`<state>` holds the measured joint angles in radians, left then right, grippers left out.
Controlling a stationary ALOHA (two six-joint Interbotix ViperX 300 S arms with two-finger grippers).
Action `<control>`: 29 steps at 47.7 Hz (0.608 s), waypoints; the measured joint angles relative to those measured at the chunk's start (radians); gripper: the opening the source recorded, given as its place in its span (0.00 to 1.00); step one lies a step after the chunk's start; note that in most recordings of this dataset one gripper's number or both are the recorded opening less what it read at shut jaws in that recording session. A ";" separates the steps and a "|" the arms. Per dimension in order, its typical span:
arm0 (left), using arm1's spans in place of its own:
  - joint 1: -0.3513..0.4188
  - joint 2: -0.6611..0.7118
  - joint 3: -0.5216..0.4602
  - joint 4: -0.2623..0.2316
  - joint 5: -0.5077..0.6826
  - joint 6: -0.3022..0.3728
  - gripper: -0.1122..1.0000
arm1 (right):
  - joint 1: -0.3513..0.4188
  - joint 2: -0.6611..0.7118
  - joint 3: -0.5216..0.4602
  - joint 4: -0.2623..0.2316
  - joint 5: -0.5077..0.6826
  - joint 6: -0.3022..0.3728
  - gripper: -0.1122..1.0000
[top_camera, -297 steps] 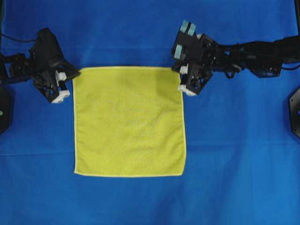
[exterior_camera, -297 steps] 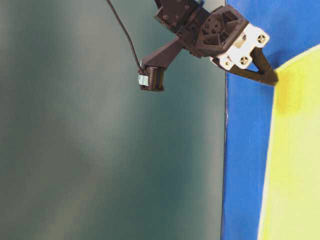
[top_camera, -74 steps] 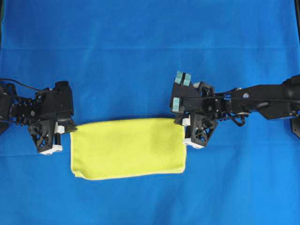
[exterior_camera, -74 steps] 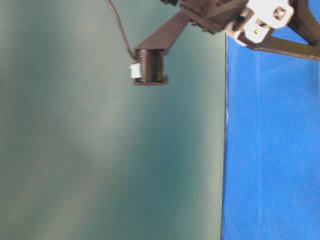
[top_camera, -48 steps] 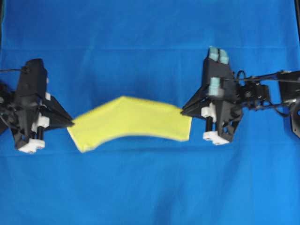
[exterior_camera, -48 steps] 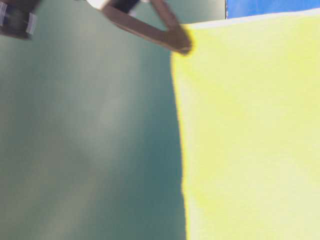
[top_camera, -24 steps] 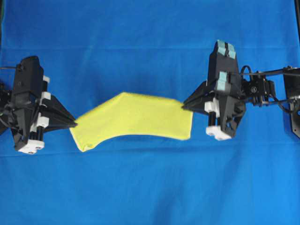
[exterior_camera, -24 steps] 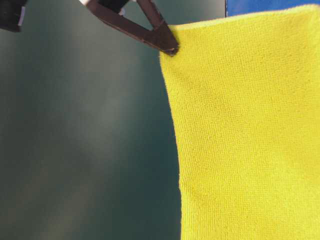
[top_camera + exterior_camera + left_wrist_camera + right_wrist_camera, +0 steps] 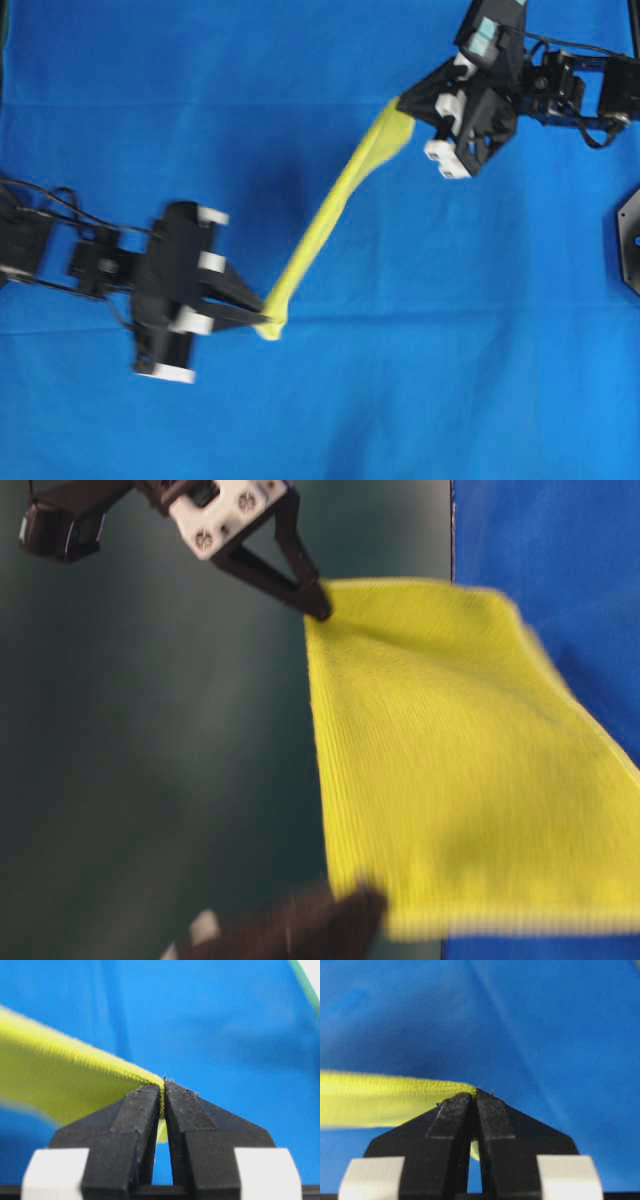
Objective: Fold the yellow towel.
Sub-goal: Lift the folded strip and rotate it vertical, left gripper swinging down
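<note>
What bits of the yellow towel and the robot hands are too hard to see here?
- Overhead view: the yellow towel hangs edge-on, a thin strip, so its folded layers cannot be counted.
- Table-level view: the bottom gripper is blurred and cut off by the edge; its fingers are unclear.
- Both wrist views: the black fingers cover the pinched towel corner.
- Overhead view: the left gripper is motion-blurred.

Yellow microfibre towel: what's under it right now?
Only the large blue cloth lies beneath the yellow microfibre towel, which hangs stretched between the left gripper and right gripper. The surface under the blue cloth is covered.
</note>
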<state>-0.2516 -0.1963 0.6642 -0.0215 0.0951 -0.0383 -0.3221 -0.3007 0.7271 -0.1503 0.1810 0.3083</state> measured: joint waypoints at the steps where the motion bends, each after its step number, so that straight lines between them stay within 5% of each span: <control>1: 0.002 0.012 -0.014 0.000 -0.002 0.008 0.13 | -0.005 0.005 -0.005 -0.006 -0.006 -0.003 0.12; 14: 0.003 0.172 -0.166 0.002 -0.051 0.066 0.13 | -0.031 0.097 -0.103 -0.112 -0.041 -0.006 0.12; 29: 0.014 0.284 -0.270 0.002 -0.071 0.083 0.13 | -0.031 0.121 -0.129 -0.137 -0.046 -0.006 0.12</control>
<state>-0.2378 0.0874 0.3942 -0.0199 0.0245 0.0445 -0.3528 -0.1795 0.5983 -0.2869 0.1350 0.3022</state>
